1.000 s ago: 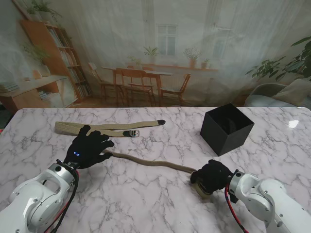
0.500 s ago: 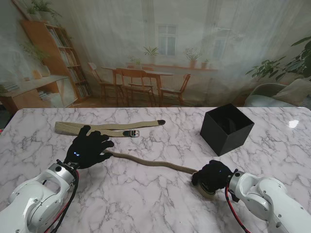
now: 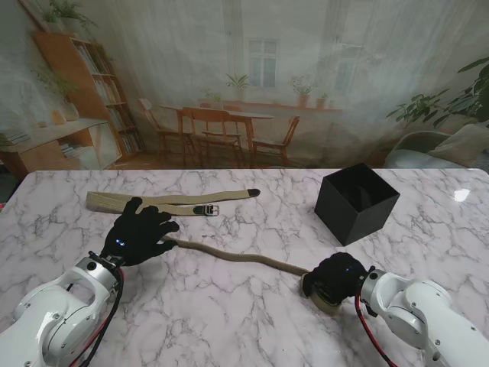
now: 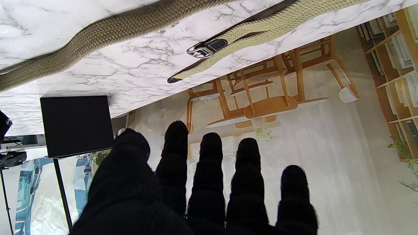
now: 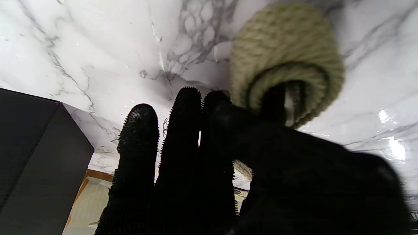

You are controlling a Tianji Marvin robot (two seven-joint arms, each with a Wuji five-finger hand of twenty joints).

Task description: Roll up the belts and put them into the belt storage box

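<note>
Marble-patterned table (image 3: 229, 321) carries everything we work on, and the black belt storage box (image 3: 356, 202) stands open on its far right side. Two woven belts lie on the table. The second belt (image 3: 176, 202) rests flat, farther from us on the left, its buckle near the middle. The belt being rolled (image 3: 237, 256) runs as a long strip from left to right, so its long axis points from our left robot hand (image 3: 137, 232) toward our right robot hand (image 3: 335, 280).

Our left robot hand hovers with fingers spread above the strip's free end, holding nothing. Our right robot hand is curled around the coil (image 5: 287, 62), with one finger inside its centre. The box sits just beyond that coil, farther from us, so our right robot hand is much the nearer one. We see no brand, label or writing anywhere.
</note>
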